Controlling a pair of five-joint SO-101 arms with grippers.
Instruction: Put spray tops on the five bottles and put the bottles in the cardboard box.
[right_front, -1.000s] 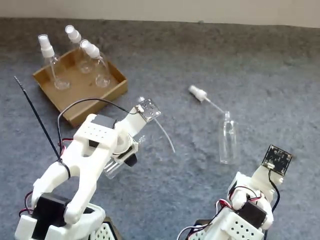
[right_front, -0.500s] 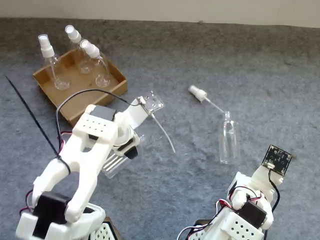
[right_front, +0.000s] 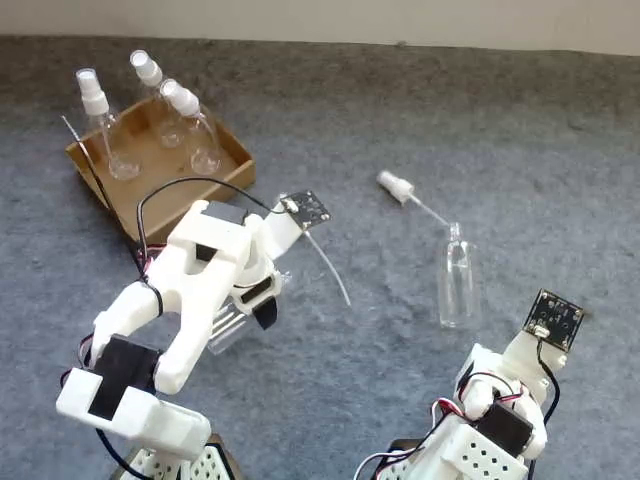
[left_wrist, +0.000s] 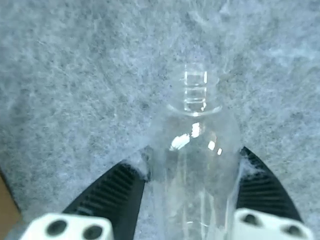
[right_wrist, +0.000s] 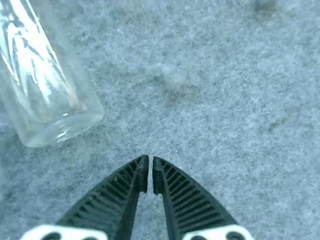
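Three capped bottles (right_front: 190, 125) are seen in the cardboard box (right_front: 160, 175), while a fourth, topless bottle (left_wrist: 192, 135) lies between the open fingers of the left hand (left_wrist: 192, 160), whose arm has been lowered slightly, so gripping it is judged next; the right hand (right_wrist: 148, 175) is shut, empty.

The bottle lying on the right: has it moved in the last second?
No. The bottle lies where it did, neck toward the loose spray top.

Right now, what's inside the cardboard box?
Three clear bottles with white spray tops stand in the cardboard box. The left arm covers its near corner, so I can't see what's there.
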